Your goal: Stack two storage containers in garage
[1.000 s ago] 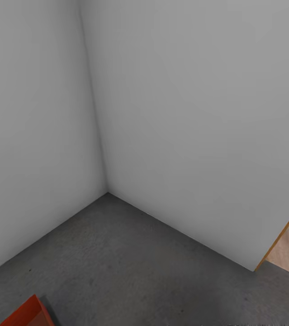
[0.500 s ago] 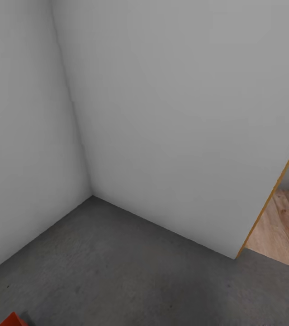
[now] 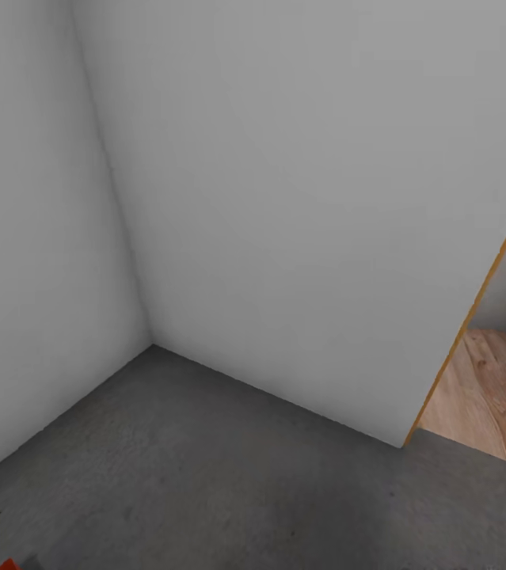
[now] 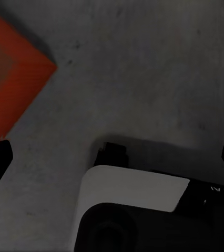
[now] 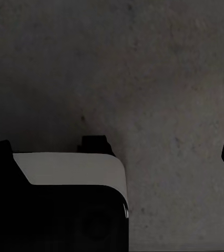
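Trouble from here is mostly a matter of driving, as I judge it: the robot faces a corner of the garage where two plain pale walls (image 3: 284,198) meet, and the doorway (image 3: 474,317) with its yellow-brown edge sits off to the right, so a careless swing of the base could clip that door edge or brush the wall. A second risk lies low and behind the view: one orange-red storage container (image 4: 7,73) rests on the dark grey floor (image 3: 229,467), a mere sliver of its corner peeping in at the bottom left of the head view, and a base turning without sight of it might nudge it. By count: one container in sight, with the second yet to be fetched, I reckon, from the room with the light wood planking (image 3: 490,396) beyond the door; two walls; one doorway. The left gripper (image 4: 112,152) hangs with its dark fingers spread wide and holds nothing; the right gripper (image 5: 117,152) is likewise parted and empty above bare concrete.
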